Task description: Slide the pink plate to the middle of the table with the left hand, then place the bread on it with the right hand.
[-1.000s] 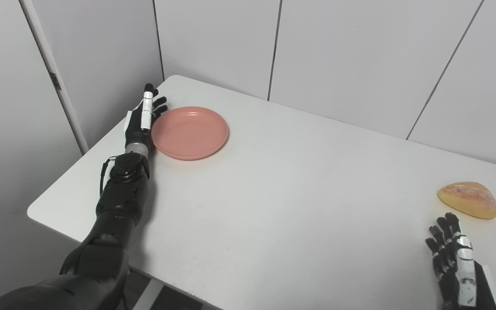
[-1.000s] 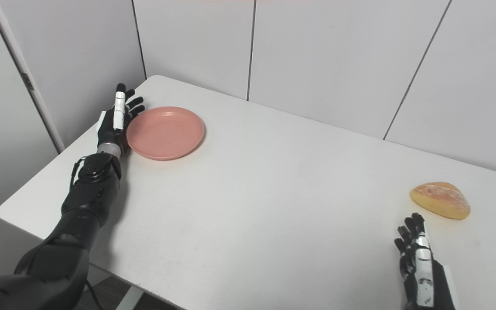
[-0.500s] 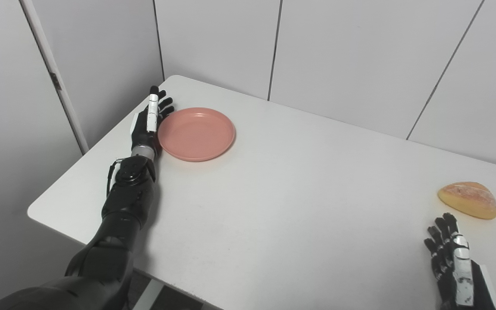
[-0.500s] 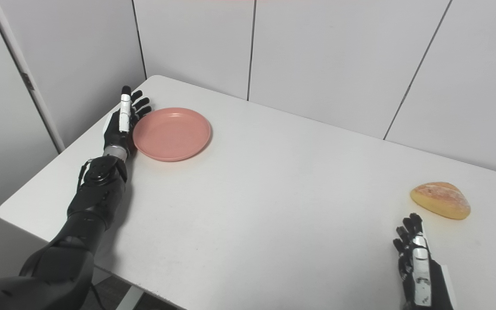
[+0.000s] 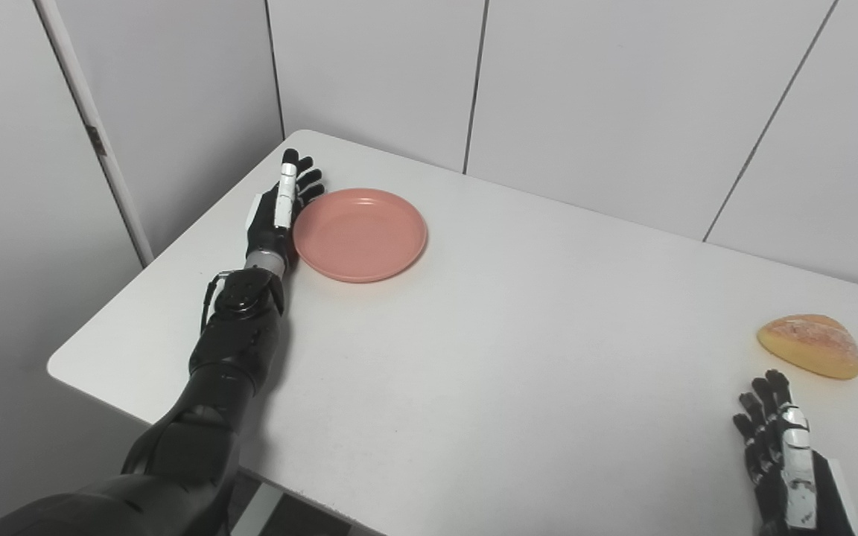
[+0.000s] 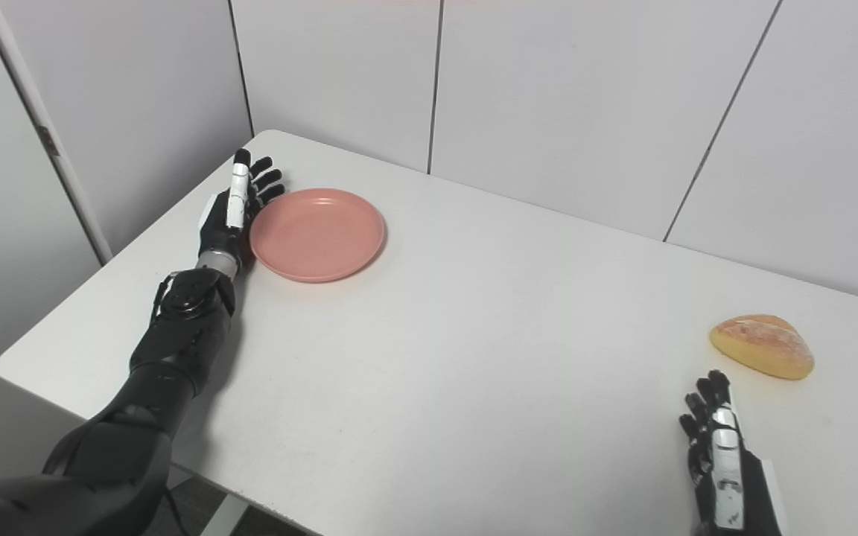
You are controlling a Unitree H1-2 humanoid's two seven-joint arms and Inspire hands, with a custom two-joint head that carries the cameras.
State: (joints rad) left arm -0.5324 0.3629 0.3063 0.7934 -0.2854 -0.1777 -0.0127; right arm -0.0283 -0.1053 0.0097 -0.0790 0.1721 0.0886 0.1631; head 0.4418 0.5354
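A round pink plate [image 5: 360,234] lies flat on the white table [image 5: 474,350] near its far left corner. My left hand [image 5: 278,212] stands on edge against the plate's left rim, fingers straight and apart, holding nothing. A golden bread roll [image 5: 810,345] rests near the table's right side. My right hand [image 5: 785,461] lies open at the bottom right, just below the bread and apart from it, fingers extended and empty.
Grey wall panels [image 5: 623,97] close off the table's far side, and a wall with a white post [image 5: 90,126] stands past its left edge. The table's front left corner [image 5: 56,365] is near my left forearm.
My left hand has pushed the pink plate rightward along the table, hand and plate moving together. The right hand has barely shifted; the bread has stayed put.
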